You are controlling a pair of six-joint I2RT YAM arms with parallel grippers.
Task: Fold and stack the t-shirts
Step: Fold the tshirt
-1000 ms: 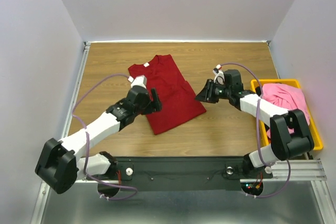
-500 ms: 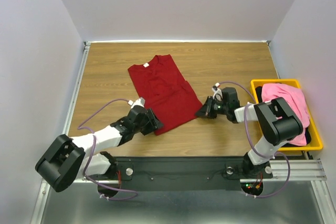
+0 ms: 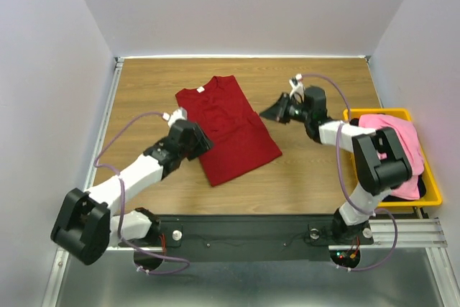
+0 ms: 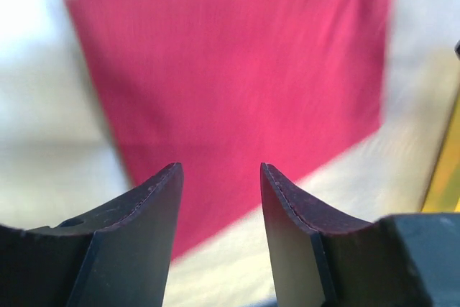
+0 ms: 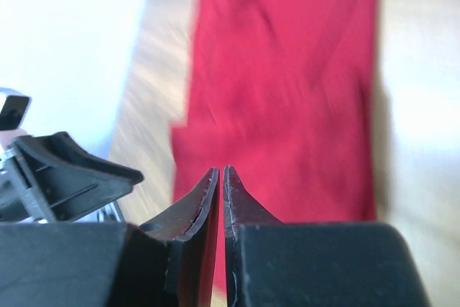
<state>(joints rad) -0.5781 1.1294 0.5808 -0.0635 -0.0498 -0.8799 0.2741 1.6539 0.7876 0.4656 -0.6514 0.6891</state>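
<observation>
bin (image 3: 375, 111): yellow, holds pink t-shirt (image 3: 394, 134) | dark red t-shirt (image 3: 230, 131): white neck label (image 3: 200, 89), too small to read | left gripper (image 4: 219, 170): jaws parted, empty | right gripper (image 5: 221, 170): pinched closed, empty

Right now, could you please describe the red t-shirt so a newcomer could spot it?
On the wooden table, left of centre, the dark red t-shirt lies flat as a slanted oblong. Unlike the pink t-shirt heaped in the yellow bin at the right, it rests on bare wood, white neck label showing.

Dark red t-shirt (image 3: 230, 131), pink t-shirt (image 3: 399, 138), yellow bin (image 3: 433, 181)
</observation>
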